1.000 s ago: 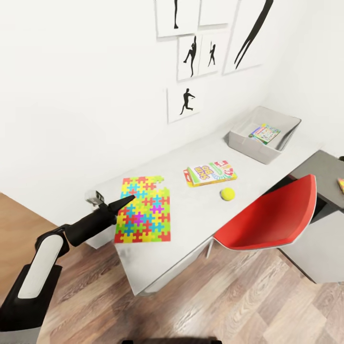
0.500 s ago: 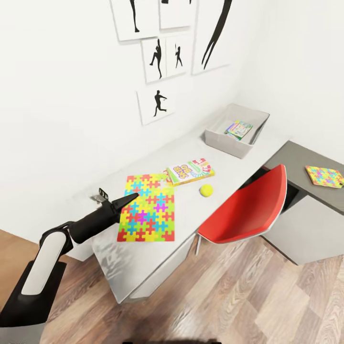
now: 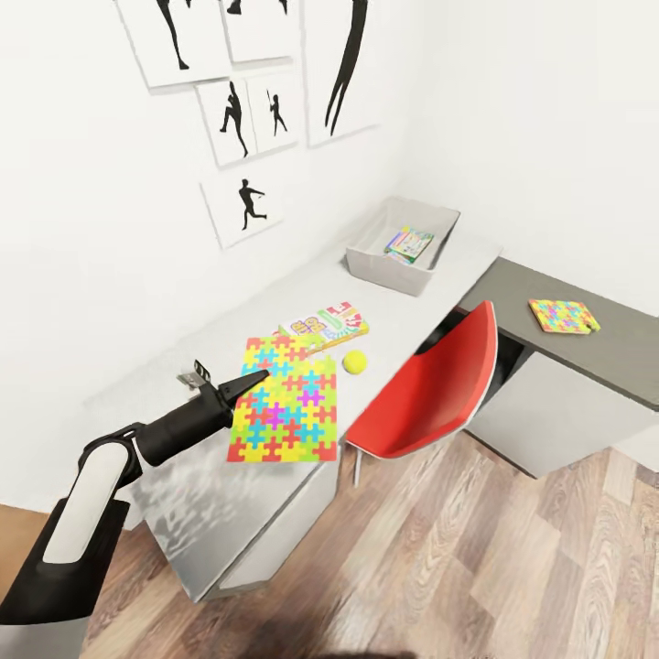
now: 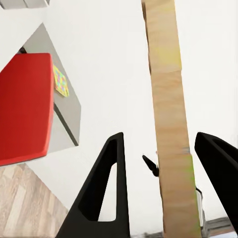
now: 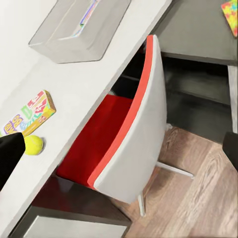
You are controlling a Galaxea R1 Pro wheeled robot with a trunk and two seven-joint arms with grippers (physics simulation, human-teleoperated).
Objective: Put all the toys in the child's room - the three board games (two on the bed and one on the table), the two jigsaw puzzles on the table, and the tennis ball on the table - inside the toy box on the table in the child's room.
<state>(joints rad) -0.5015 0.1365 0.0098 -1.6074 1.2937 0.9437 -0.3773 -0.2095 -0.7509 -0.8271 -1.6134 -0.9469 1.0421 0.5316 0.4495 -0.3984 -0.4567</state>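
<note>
Jigsaw puzzle [image 3: 286,400]: thin flat box in a yellow, pink, blue and green piece pattern, held up above the table [image 3: 183,499] in the left gripper.
Long axis: runs from the near edge toward the wall, somewhat slanted.
Left gripper [image 3: 249,378]: its fingers straddle the left side of this puzzle, with the box held between them.
Left jaws: in the left wrist view the two black fingers [image 4: 106,188] stand well apart with the puzzle box, seen edge-on, between them, aimed off at the wall.
Right gripper: in the right wrist view one dark finger [image 5: 9,153] shows at one edge and a dark sliver at the other, so the jaws look apart and empty.
Nearer arm: the left, by a wide margin, judging from the head view.
Skip-Bo board game [image 3: 325,325]: just beyond the puzzle, toward the wall.
Tennis ball [image 3: 355,361]: just right of the puzzle's far-right corner, apart from it.
Toy box [image 3: 377,265]: at the far right end of the table, well apart, with a colourful flat box already inside.
Second puzzle [image 3: 562,317]: on the lower dark grey cabinet [image 3: 622,352], far right.
Red chair [image 3: 430,389]: tucked against the table between puzzle and toy box.
Coming move: probably carrying the held box right, toward the toy box.
</note>
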